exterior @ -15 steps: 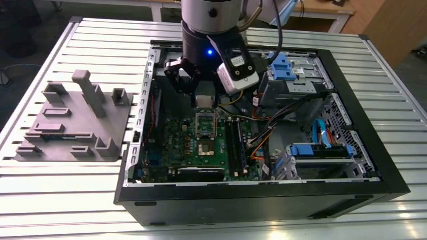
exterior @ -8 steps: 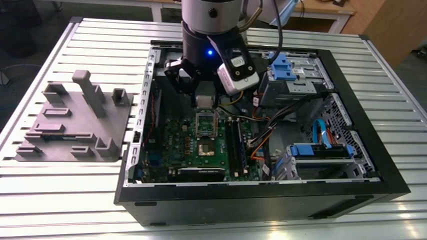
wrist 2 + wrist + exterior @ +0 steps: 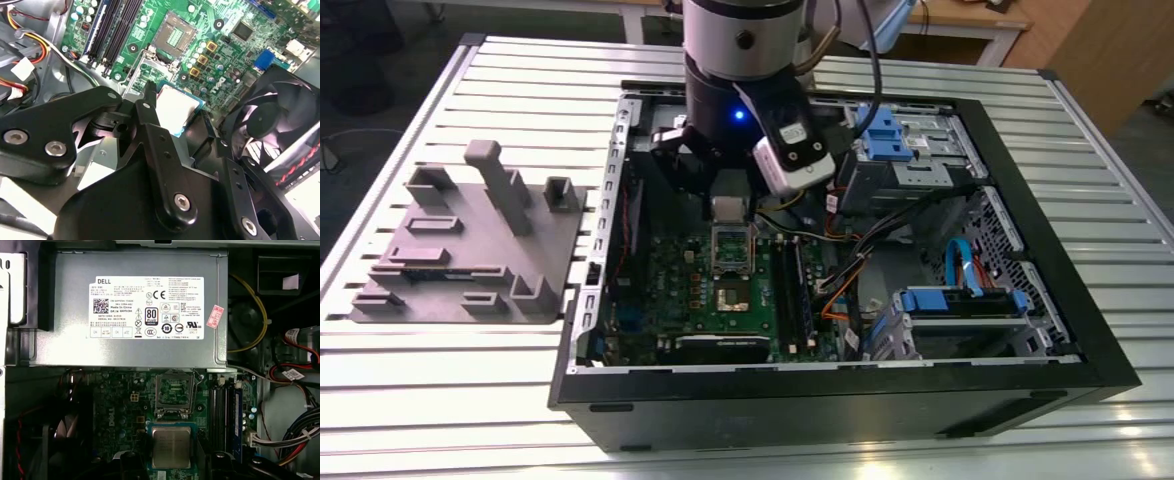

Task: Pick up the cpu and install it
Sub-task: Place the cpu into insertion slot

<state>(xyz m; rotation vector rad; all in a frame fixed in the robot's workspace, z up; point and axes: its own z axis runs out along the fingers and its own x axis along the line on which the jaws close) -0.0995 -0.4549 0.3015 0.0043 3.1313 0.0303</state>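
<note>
Silver-topped cpu (image 3: 171, 446) sits clamped in the tool (image 3: 179, 112); green motherboard (image 3: 120, 410) lies beneath.

arm (image 3: 740, 40): silver-grey round casing over black wrist section, small blue light (image 3: 738, 115) lit, black cables (image 3: 873, 55) alongside. white-and-black camera box (image 3: 794, 150) on its side. hand (image 3: 177, 107): matte black flat link bars (image 3: 160, 150), silver socket-head screws (image 3: 55, 147) at pivots

cpu (image 3: 171, 446) — dull grey metal top | gripper (image 3: 172, 460) — matt black | ribbed metal table (image 3: 454, 400)
</note>
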